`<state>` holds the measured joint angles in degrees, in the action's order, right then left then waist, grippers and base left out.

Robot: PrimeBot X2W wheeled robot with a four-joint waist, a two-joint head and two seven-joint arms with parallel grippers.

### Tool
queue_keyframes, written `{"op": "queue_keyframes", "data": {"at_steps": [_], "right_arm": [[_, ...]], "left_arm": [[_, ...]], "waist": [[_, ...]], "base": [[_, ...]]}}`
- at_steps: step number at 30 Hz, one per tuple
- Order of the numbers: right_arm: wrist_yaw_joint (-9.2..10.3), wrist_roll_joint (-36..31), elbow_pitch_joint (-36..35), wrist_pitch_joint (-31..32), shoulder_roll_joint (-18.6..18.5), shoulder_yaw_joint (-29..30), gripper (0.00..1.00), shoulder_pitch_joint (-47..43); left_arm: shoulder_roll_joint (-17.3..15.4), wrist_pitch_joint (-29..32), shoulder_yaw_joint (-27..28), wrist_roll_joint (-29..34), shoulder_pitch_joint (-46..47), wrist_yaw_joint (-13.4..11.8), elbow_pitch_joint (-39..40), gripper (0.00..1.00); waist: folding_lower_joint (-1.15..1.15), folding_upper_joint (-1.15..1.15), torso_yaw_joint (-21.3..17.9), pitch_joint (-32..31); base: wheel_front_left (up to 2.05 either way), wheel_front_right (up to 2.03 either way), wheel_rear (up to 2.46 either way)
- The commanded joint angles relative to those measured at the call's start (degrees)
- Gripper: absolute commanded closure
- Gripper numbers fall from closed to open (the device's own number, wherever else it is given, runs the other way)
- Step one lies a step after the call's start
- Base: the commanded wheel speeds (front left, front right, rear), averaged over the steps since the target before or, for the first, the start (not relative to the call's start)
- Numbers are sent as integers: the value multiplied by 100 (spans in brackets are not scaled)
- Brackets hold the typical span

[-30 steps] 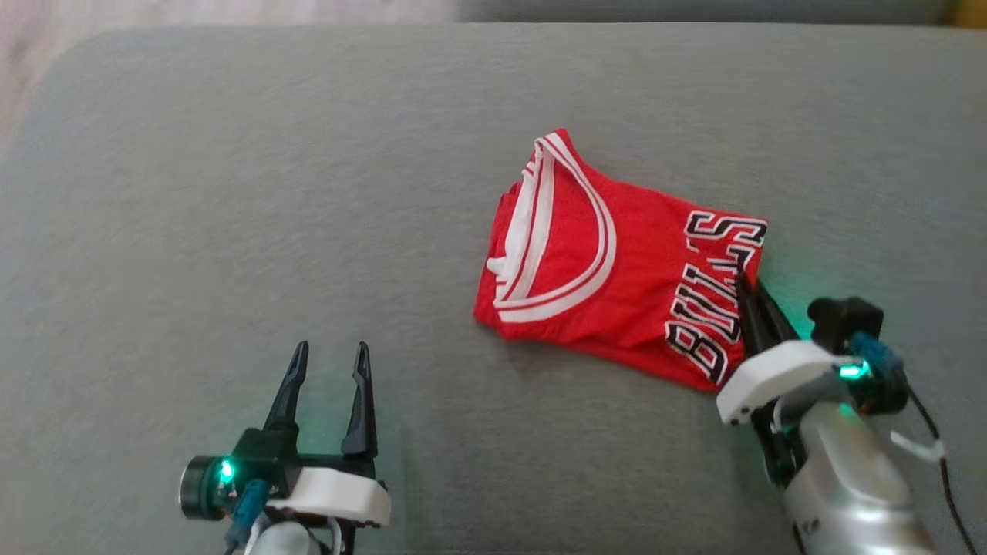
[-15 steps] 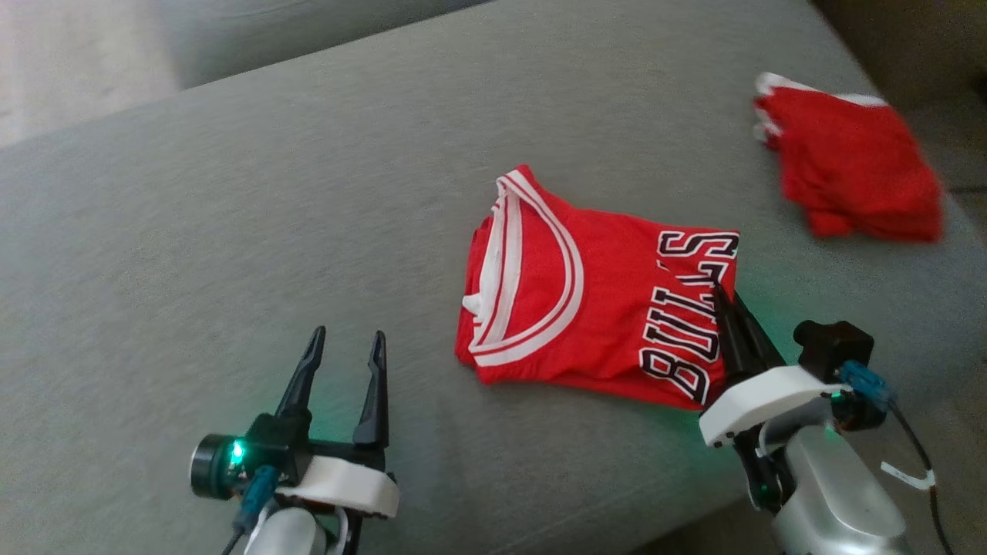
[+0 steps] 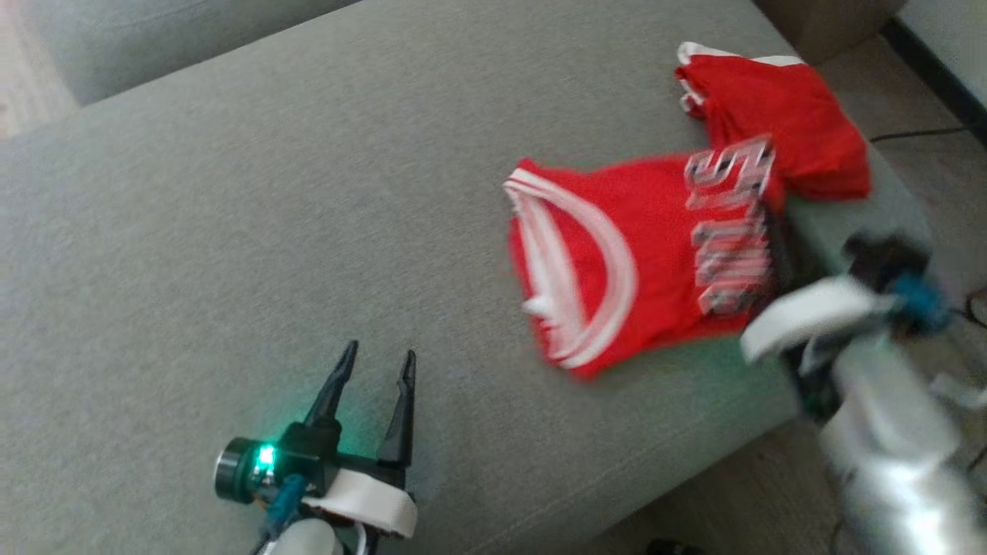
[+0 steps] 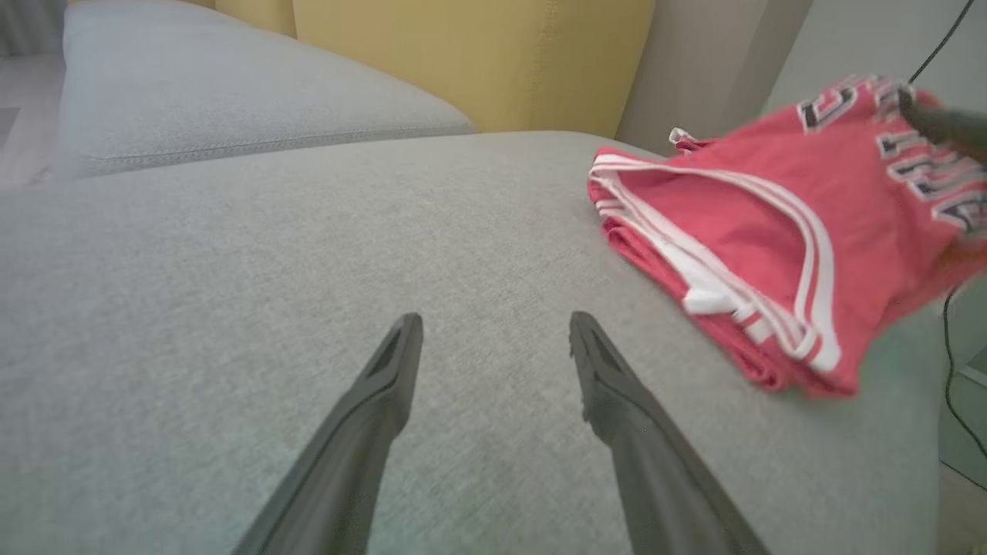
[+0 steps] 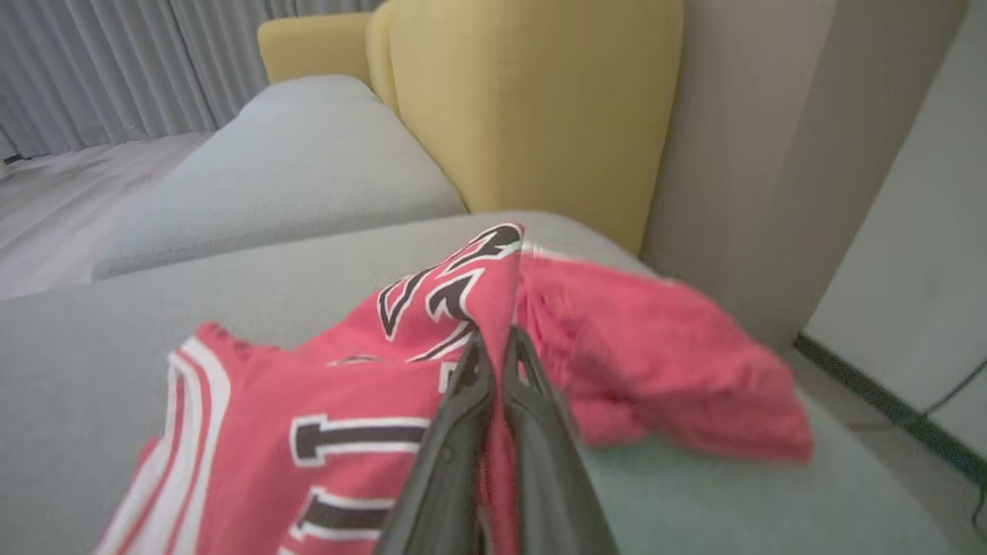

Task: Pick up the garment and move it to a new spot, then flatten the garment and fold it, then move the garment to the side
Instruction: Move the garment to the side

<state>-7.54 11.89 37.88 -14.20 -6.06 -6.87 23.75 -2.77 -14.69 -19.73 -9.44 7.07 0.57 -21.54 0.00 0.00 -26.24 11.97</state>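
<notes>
The garment (image 3: 617, 262) (image 4: 740, 254) (image 5: 308, 401) is a folded red jersey with white stripe trim and black-and-white lettering. It lies on the grey sofa cushion (image 3: 231, 231) near the cushion's right edge. My right gripper (image 3: 777, 245) (image 5: 493, 339) is shut on its lettered edge, and that edge is lifted a little. This gripper's dark fingers also show at the right of the left wrist view (image 4: 941, 123). My left gripper (image 3: 379, 353) (image 4: 495, 320) stands open and holds nothing, low over the cushion to the left of the garment.
A second red garment with white edges (image 3: 779, 123) (image 5: 655, 362) lies at the cushion's far right corner, touching the jersey's lettered end. Beyond the right edge are floor (image 3: 910, 100) and a cable (image 3: 917, 135). A yellow backrest (image 4: 478, 62) (image 5: 524, 100) rises behind.
The head camera has swung to the right. My right gripper has pulled the garment to the right, up against the second red garment. The left gripper stays open but has moved too.
</notes>
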Motion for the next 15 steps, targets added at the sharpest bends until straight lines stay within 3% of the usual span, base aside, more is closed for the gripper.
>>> {"op": "queue_keyframes", "data": {"at_steps": [1, 8, 9, 15], "right_arm": [[5, -63, -180, 29, -208, -56, 100, 525], [5, -385, 223, 452, -1287, 138, 100, 1710], [5, -566, 434, 570, -1590, 271, 100, 1952], [5, -1234, 1019, 656, -2229, 815, 100, 2343]], "left_arm": [[-10, -31, 84, 65, 197, 23, 106, 0], [-10, -31, -32, 137, 272, 62, 24, 0], [-10, -31, -39, 161, 297, 64, 17, 0], [-10, -31, 5, 150, 363, 27, 66, 0]], "waist": [[0, 0, 148, 94], [0, 0, 731, 347], [0, 0, 878, 405], [0, 0, 1208, 533]], "base": [[0, 0, 0], [0, 0, 0], [0, 0, 0], [0, 0, 0]]}}
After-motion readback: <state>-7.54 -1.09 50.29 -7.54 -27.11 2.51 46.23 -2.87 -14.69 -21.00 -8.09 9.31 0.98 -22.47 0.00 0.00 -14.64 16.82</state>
